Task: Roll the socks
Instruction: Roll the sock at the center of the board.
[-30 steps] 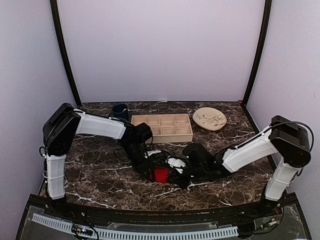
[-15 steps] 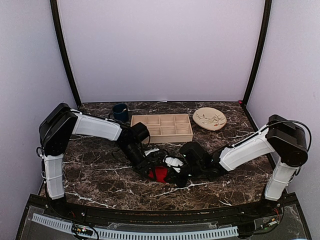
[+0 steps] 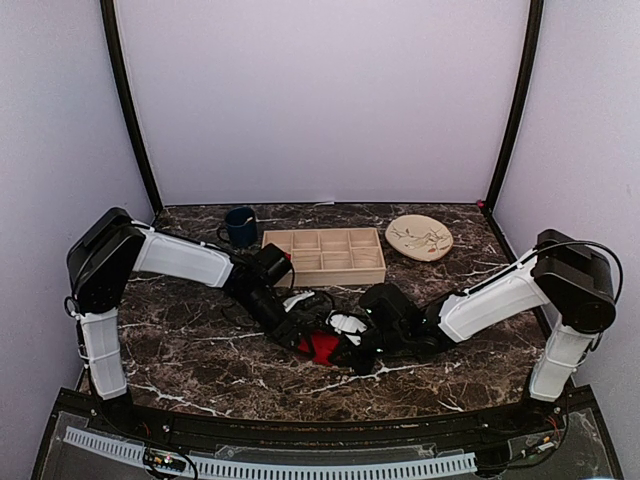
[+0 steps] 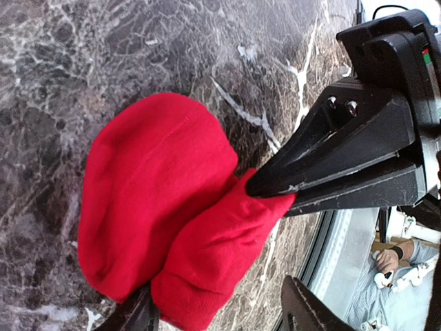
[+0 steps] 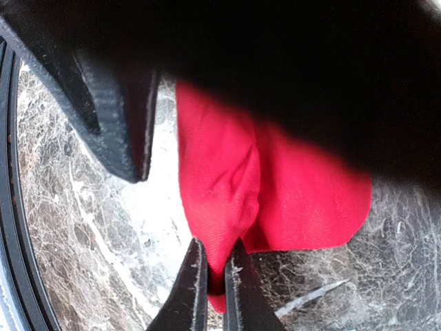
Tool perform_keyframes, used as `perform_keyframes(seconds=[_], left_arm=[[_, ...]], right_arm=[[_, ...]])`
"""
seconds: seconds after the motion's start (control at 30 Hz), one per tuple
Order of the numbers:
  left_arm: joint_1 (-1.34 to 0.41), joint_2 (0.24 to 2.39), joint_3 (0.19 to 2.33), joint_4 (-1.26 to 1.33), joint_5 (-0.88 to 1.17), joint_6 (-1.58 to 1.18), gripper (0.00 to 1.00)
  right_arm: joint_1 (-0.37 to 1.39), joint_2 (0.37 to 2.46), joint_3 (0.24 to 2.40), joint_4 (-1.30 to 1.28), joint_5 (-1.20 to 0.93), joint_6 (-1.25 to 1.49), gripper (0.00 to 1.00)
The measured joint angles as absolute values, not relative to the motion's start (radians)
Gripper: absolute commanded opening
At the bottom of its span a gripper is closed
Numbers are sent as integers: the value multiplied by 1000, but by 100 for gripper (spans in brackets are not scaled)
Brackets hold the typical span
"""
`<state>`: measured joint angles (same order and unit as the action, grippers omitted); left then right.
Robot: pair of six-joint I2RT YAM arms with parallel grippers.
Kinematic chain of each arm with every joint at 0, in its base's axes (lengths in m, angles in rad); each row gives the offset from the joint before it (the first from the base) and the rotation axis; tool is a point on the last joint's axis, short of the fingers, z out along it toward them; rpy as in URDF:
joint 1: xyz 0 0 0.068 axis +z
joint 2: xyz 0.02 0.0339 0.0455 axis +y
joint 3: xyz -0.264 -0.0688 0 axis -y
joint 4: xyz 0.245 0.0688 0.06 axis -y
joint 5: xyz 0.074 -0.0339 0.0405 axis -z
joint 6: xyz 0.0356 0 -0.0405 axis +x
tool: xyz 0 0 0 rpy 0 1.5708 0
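The right pincer (image 5: 215, 252) is closed tight on a raised fold of the red socks (image 4: 158, 227), its two thin fingers almost meeting through the cloth. The left pincer (image 4: 220, 310) stands wide, one finger on each side of the bundle's lower end (the left one touches the fabric, the other is clear of it). The socks lie bunched in a soft, rounded lump on the dark marbled worktop (image 3: 190, 350), midway along its near edge and in front of the wooden tray (image 3: 325, 255). Both forearms slope low to meet over the lump, elbows raised at the worktop's left and right edges. A dark blue mug (image 3: 240, 225) and a tan plate (image 3: 419, 237) flank the tray by the far edge.
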<state>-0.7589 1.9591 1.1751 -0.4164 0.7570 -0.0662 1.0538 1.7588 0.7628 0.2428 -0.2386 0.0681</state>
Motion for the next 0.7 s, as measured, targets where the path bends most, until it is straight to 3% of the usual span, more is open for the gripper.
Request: perform_keyframes(seconds=[0.7], left_arm=[[-683, 1875, 988, -150, 820, -163, 64]], right_arm=[[1040, 1759, 780, 225, -231, 65, 0]])
